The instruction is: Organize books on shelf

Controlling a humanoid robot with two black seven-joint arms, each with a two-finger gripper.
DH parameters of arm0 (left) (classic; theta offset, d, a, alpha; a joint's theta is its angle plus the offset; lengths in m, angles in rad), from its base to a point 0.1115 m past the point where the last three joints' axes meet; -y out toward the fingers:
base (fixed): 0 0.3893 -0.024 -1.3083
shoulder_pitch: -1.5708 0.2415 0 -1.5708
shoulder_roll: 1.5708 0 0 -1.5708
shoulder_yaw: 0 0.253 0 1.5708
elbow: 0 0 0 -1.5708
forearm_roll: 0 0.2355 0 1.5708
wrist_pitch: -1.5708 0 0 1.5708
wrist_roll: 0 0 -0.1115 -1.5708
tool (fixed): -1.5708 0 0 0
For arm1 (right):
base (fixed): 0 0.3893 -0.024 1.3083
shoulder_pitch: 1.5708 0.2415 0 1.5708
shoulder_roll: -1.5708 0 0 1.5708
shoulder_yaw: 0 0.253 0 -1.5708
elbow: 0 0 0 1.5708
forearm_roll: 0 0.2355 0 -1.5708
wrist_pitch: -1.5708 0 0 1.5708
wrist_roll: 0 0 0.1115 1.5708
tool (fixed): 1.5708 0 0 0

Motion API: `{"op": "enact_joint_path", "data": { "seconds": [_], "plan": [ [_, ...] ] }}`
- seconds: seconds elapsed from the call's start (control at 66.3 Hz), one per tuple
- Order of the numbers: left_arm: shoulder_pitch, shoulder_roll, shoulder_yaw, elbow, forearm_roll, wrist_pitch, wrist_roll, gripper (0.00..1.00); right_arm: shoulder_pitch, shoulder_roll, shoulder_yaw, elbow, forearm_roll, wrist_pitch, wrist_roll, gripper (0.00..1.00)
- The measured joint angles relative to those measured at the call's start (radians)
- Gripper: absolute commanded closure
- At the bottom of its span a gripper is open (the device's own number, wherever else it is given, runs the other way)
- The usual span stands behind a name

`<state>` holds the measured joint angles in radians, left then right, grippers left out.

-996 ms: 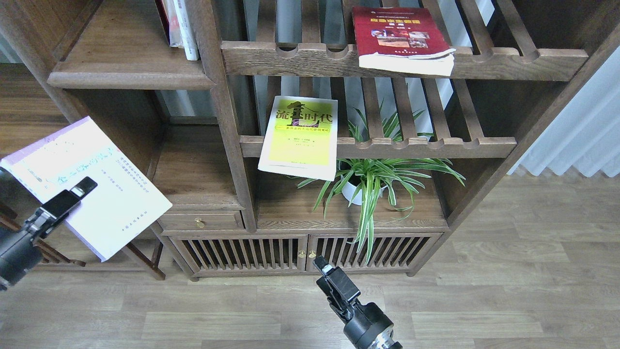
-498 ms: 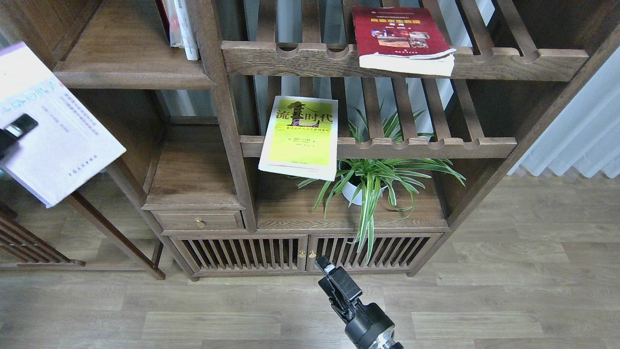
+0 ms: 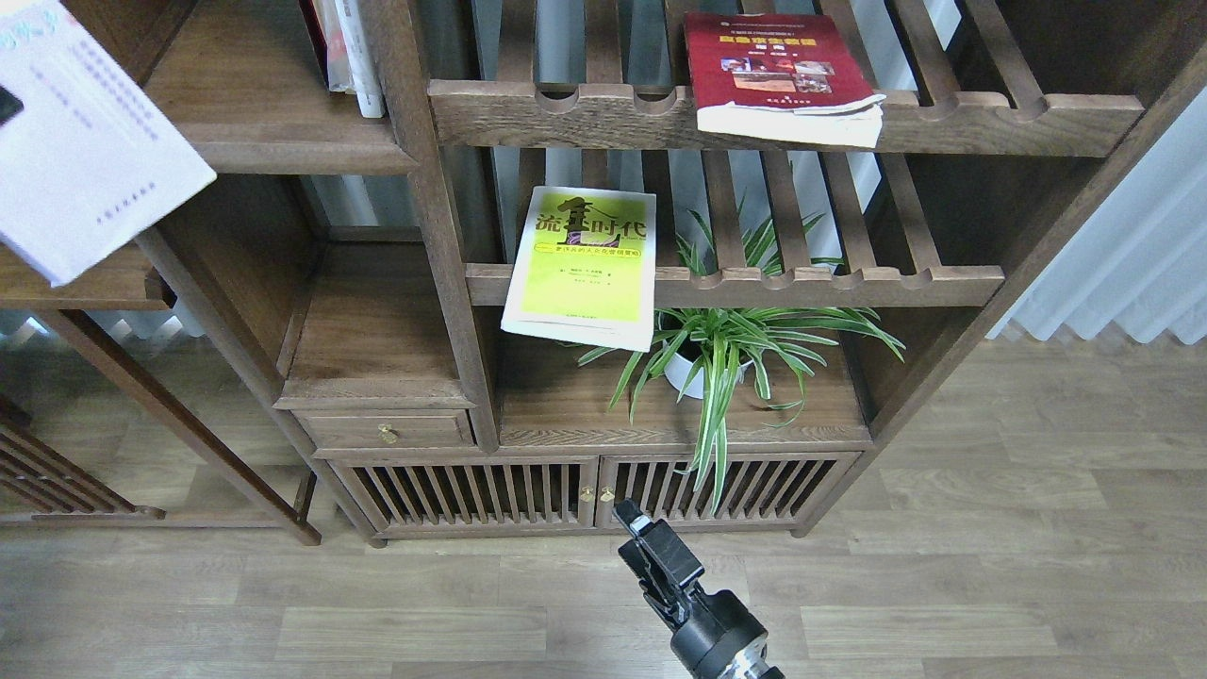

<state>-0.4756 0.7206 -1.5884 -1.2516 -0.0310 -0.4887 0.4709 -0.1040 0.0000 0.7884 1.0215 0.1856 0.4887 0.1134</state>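
The pale lavender-white book hangs tilted at the top left, in front of the left end of the solid dark-brown shelf. My left gripper is shut on it; only one black finger shows at the view's edge. The yellow-green book lies on the middle slatted rack and overhangs its front rail. The dark red book lies on the upper slatted rack. My right gripper hovers low over the floor in front of the cabinet doors, holding nothing; its fingers are too dark to tell apart.
A few books stand at the shelf's right end against the post. A potted spider plant sits under the middle rack. A drawer and slatted doors are below. A low wooden board is at the left.
My left gripper has lifted the lavender-white book up and to the left, from waist height to the level of the solid shelf. The left arm has left the view. The right arm has barely moved.
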Motion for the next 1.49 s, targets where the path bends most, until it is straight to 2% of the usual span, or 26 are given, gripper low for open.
{"op": "enact_joint_path", "data": {
  "seconds": [0.196,0.392,0.543,0.89,1.116,1.493],
  "plan": [
    [-0.121,-0.010,0.023,0.063,0.086,0.000,0.001,0.94,-0.001,0.000,0.000,0.000,0.000,0.000,0.000,0.01],
    [-0.271,-0.073,0.067,0.137,0.162,0.000,-0.001,0.94,-0.002,0.000,-0.004,0.000,0.000,0.000,0.000,0.01],
    [-0.341,-0.104,0.095,0.177,0.200,0.000,-0.001,0.95,-0.002,0.000,-0.005,0.000,0.000,0.000,-0.001,0.01],
    [-0.466,-0.139,0.158,0.221,0.287,0.000,-0.001,0.95,-0.006,0.000,-0.005,0.000,0.001,0.000,0.000,0.01],
    [-0.508,-0.139,0.202,0.234,0.319,0.000,-0.001,0.94,-0.006,0.000,-0.006,0.000,0.002,0.000,0.000,0.01],
    [-0.624,-0.167,0.279,0.321,0.416,0.000,-0.014,0.95,0.003,0.000,-0.008,0.002,0.002,0.000,-0.001,0.01]
  ]
}}
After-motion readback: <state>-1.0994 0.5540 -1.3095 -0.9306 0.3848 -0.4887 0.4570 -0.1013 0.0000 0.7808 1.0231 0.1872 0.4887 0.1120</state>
